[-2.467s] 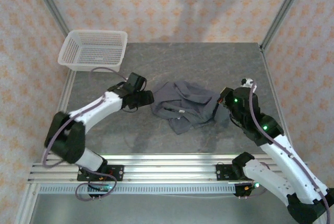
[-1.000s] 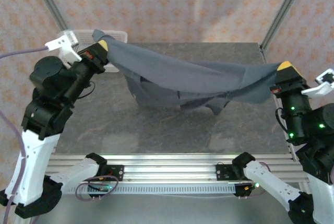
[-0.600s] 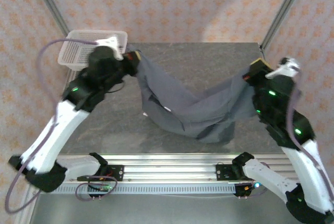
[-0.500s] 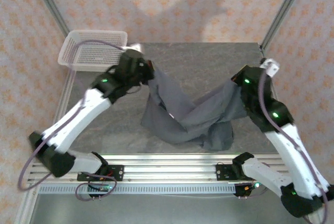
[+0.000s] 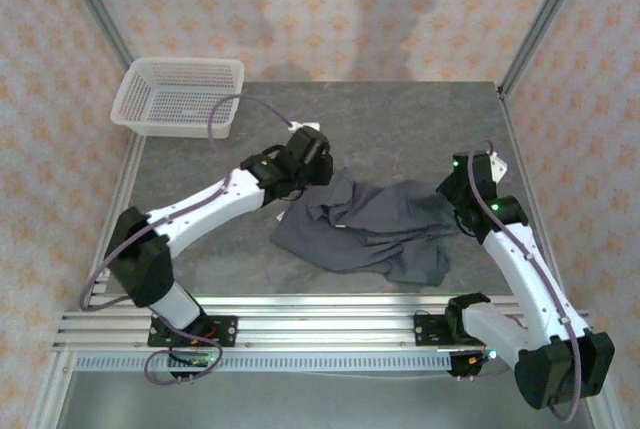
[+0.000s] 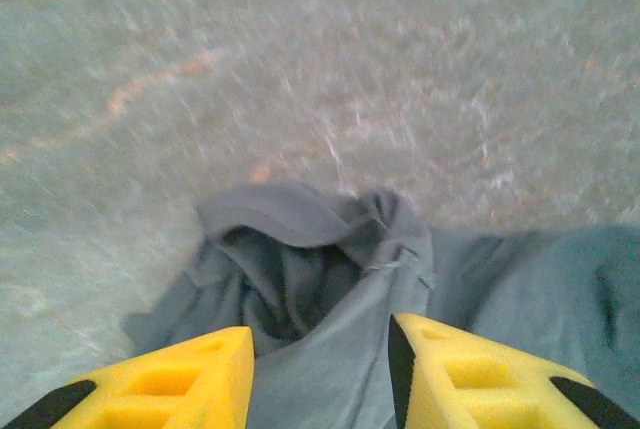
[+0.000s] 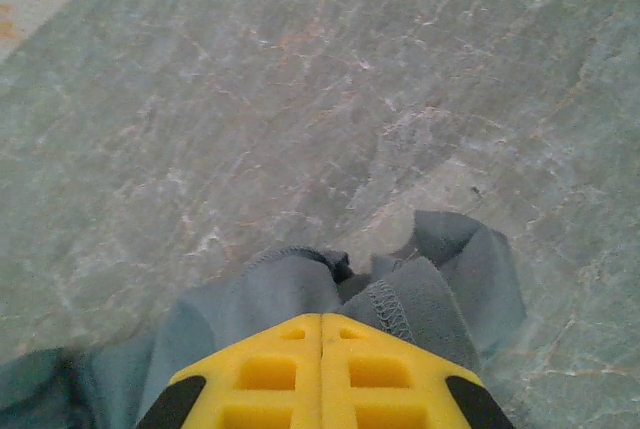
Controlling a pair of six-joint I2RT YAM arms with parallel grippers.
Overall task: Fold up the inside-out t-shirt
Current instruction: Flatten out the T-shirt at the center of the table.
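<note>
Top view: the dark slate-grey soft t-shirt (image 5: pixel 365 229) lies crumpled on the grey stone-patterned counter (image 5: pixel 400 119) between the left claw (image 5: pixel 312 161) and the right claw (image 5: pixel 455 192). This looks like the spreading-out step, before any fold. Bare counter lies beyond, and the white plastic mesh basket (image 5: pixel 180 97) sits well apart.

Left wrist view: the left claw (image 6: pixel 320 369) is spread, with the fabric below its empty fingers. It probably needs a fresh edge hold next.

Right wrist view: the right claw (image 7: pixel 320 349) is pressed together, pinching a stitched hem.

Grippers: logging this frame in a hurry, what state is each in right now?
Left gripper: open, nothing in the gap, t-shirt fabric lying below.
Right gripper: closed, apparently pinching the t-shirt's hem.
</note>
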